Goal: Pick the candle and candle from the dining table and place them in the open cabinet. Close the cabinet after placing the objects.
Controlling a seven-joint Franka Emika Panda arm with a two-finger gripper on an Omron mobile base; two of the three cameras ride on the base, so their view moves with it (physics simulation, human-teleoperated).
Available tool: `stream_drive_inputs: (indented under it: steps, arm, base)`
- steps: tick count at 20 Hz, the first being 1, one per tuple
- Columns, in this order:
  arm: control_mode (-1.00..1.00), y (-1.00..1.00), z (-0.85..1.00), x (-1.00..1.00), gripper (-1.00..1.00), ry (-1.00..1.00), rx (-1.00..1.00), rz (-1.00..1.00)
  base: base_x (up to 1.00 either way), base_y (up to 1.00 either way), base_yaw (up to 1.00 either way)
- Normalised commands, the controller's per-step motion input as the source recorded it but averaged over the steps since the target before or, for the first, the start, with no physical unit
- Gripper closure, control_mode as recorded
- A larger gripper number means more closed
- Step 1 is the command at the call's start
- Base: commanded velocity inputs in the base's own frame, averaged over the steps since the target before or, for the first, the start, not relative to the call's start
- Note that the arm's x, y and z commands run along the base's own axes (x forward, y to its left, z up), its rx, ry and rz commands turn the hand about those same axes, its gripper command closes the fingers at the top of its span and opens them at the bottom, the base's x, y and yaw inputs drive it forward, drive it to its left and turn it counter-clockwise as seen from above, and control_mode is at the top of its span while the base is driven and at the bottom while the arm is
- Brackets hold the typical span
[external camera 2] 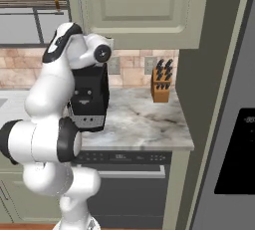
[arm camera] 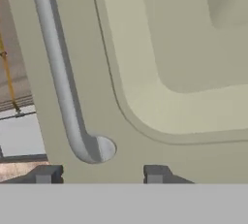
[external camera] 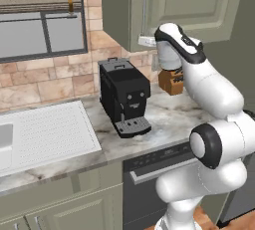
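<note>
Hand view: the gripper [arm camera: 99, 173] is held against the cabinet [arm camera: 184, 63] door, below its silver bar handle [arm camera: 60, 77]. The jaws are parted; nothing is gripped.

The arm [external camera 2: 55, 124] reaches up to the bottom edge of the closed green cabinet [external camera 2: 139, 10] by its handle [external camera 2: 79, 5], with a black coffee machine [external camera 2: 89, 99] and knife block [external camera 2: 162, 82] on the marble tabletop [external camera 2: 144, 124].

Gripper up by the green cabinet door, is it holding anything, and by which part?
Nothing is held. The gripper sits just under the bar handle of the cabinet, with nothing between its fingertips.
</note>
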Motion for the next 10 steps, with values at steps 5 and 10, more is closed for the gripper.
stream_drive_inputs:
  steps: [5,10]
  arm:
    - [-1.0,0.41,0.0,0.3,-1.0,-0.08,-0.13,-0.23]
    - [-1.0,0.25,0.01,0.06,-1.0,0.0,-0.07,-0.13]
  base:
    - [0.0,0.0,0.0]
    - [0.0,0.0,0.0]
